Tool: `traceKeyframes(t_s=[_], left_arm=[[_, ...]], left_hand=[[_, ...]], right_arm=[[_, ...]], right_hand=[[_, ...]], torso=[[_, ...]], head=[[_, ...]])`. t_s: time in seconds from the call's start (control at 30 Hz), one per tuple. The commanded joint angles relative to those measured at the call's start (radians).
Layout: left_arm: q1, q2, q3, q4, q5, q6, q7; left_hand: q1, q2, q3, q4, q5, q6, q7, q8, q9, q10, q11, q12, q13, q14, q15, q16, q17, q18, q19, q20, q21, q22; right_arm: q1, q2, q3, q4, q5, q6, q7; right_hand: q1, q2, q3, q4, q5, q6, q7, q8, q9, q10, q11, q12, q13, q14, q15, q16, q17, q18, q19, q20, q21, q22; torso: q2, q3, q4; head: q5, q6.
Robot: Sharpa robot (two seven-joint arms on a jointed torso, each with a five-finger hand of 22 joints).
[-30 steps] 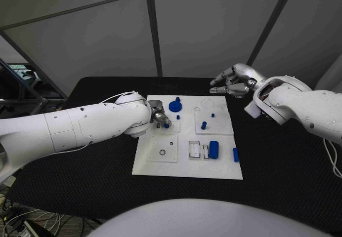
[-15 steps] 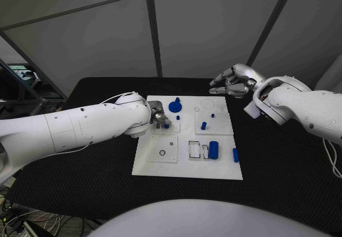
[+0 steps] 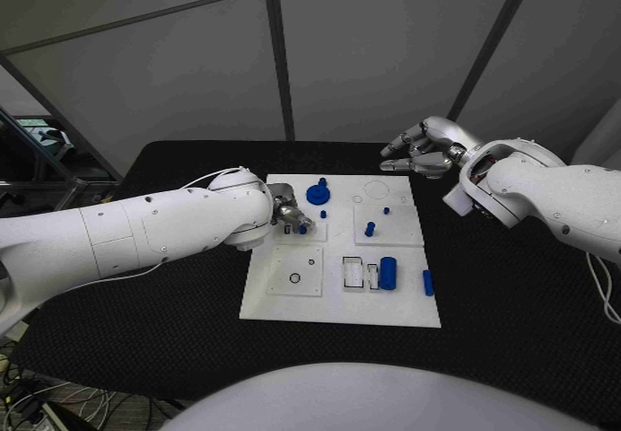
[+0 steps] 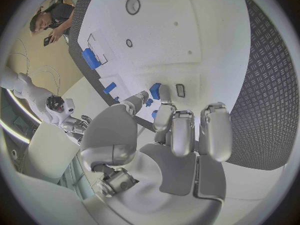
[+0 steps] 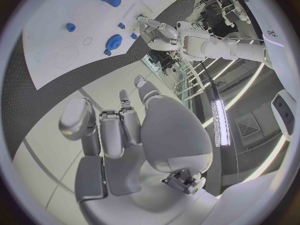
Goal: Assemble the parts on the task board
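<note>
While the task board (image 3: 339,301) lies flat in the middle of the black table (image 3: 155,314), most of its blue parts are loose or standing on it, so any sideways shove could scatter them; the left hand (image 3: 290,215) is down over the board's upper-left panel, fingertips pinching what looks like a small blue peg (image 4: 155,91) beside a slot, and I judge a tilted entry could jam or drop it; its arm could also brush the round blue knob (image 3: 319,191) close beside it; the right hand (image 3: 421,151) hangs above the table beyond the board's far edge, fingers curled on nothing; the blue cylinder (image 3: 387,271) near the board's middle might roll if the board is jolted.
</note>
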Motion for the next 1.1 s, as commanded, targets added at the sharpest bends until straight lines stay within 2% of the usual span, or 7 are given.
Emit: traceKeyframes(t_s=[0.03, 0.33, 0.5, 0.63, 0.7, 0.97, 1.1], left_arm=[[0.002, -0.009, 0.002, 0.008, 0.009, -0.003, -0.008], [0.006, -0.024, 0.022, 0.025, 0.021, -0.006, -0.008], [0.007, -0.032, 0.067, 0.035, 0.050, -0.005, -0.005], [0.009, -0.046, 0.113, 0.040, 0.089, 0.014, -0.001], [0.017, -0.051, 0.126, 0.034, 0.097, 0.039, -0.001], [0.061, -0.023, 0.143, -0.095, 0.108, 0.133, 0.004], [0.070, 0.011, 0.144, -0.174, 0.102, 0.163, 0.007]], left_hand=[[-0.001, -0.002, -0.031, 0.006, 0.000, 0.008, 0.001, -0.006, -0.002, 0.005, 0.002, 0.001, 0.002, 0.078, -0.006, -0.005, 0.180, -0.019, 0.032, -0.005, 0.004, 0.027], [0.006, -0.002, -0.123, 0.034, 0.000, 0.008, 0.000, -0.011, -0.003, 0.001, 0.002, -0.004, -0.003, 0.079, -0.007, -0.005, 0.181, -0.018, 0.032, -0.006, 0.001, 0.026], [0.025, 0.006, -0.156, 0.041, 0.002, 0.000, 0.003, -0.015, -0.004, -0.014, 0.004, -0.023, -0.025, 0.078, -0.006, -0.006, 0.180, -0.015, 0.027, -0.006, -0.009, 0.013], [0.066, 0.014, -0.210, 0.049, 0.004, -0.047, 0.021, -0.039, -0.012, -0.076, 0.019, -0.092, -0.108, 0.077, 0.006, -0.009, 0.178, -0.008, 0.014, 0.001, -0.037, -0.023], [0.086, 0.015, -0.231, 0.052, 0.004, -0.085, 0.038, -0.070, -0.032, -0.113, 0.033, -0.129, -0.152, 0.077, 0.016, -0.010, 0.177, -0.005, 0.006, 0.009, -0.054, -0.044], [0.178, 0.032, -0.287, 0.050, 0.006, -0.137, 0.079, -0.174, -0.137, -0.160, 0.072, -0.162, -0.206, 0.076, 0.048, -0.012, 0.177, 0.000, -0.004, 0.040, -0.075, -0.067], [0.197, 0.037, -0.301, 0.051, 0.007, -0.131, 0.081, -0.188, -0.159, -0.164, 0.071, -0.163, -0.212, 0.076, 0.050, -0.012, 0.177, 0.000, -0.004, 0.043, -0.075, -0.065]], right_arm=[[0.002, 0.000, 0.001, 0.000, -0.002, 0.006, 0.005], [0.002, 0.001, 0.001, -0.004, -0.002, 0.011, 0.007], [0.002, 0.001, 0.001, -0.007, -0.002, 0.012, 0.009], [0.002, 0.003, 0.001, -0.012, -0.002, 0.013, 0.009], [0.002, 0.004, 0.001, -0.014, -0.002, 0.013, 0.010], [0.002, 0.007, 0.001, -0.019, -0.002, 0.015, 0.010], [0.002, 0.009, 0.001, -0.020, -0.002, 0.016, 0.010]], right_hand=[[-0.010, -0.001, -0.006, 0.001, 0.006, -0.005, 0.002, 0.003, -0.002, 0.003, -0.008, -0.004, 0.040, 0.060, -0.005, -0.007, 0.093, 0.006, -0.007, 0.001, -0.007, -0.001], [-0.011, -0.002, -0.007, 0.001, 0.006, -0.005, 0.002, 0.003, -0.002, 0.003, -0.008, -0.006, 0.039, 0.060, -0.005, -0.008, 0.092, 0.006, -0.008, 0.001, -0.009, -0.004], [-0.011, -0.002, -0.007, 0.001, 0.006, -0.005, 0.002, 0.003, -0.002, 0.003, -0.008, -0.006, 0.039, 0.060, -0.005, -0.008, 0.092, 0.006, -0.008, 0.001, -0.009, -0.004], [-0.011, -0.002, -0.007, 0.001, 0.006, -0.005, 0.002, 0.003, -0.002, 0.003, -0.008, -0.006, 0.039, 0.060, -0.005, -0.008, 0.092, 0.006, -0.008, 0.001, -0.009, -0.004], [-0.011, -0.002, -0.007, 0.001, 0.006, -0.005, 0.002, 0.003, -0.002, 0.003, -0.008, -0.006, 0.039, 0.060, -0.005, -0.008, 0.092, 0.006, -0.008, 0.001, -0.009, -0.004], [-0.011, -0.002, -0.007, 0.001, 0.006, -0.005, 0.002, 0.003, -0.002, 0.003, -0.008, -0.006, 0.039, 0.060, -0.005, -0.008, 0.092, 0.006, -0.008, 0.001, -0.009, -0.004], [-0.011, -0.002, -0.007, 0.001, 0.006, -0.005, 0.002, 0.003, -0.002, 0.003, -0.008, -0.006, 0.039, 0.060, -0.005, -0.008, 0.092, 0.006, -0.008, 0.001, -0.009, -0.004]], torso=[[0.000, -0.0001, 0.0000], [0.001, -0.0001, -0.0001], [0.001, -0.0005, -0.0004], [0.000, 0.0010, 0.0003], [0.000, 0.0008, 0.0003], [0.000, 0.0013, -0.0003], [0.001, -0.0002, -0.0032]], head=[[-0.002, -0.001], [-0.001, -0.002], [0.000, -0.003], [-0.001, -0.004], [-0.001, -0.003], [0.003, 0.004], [0.005, 0.006]])
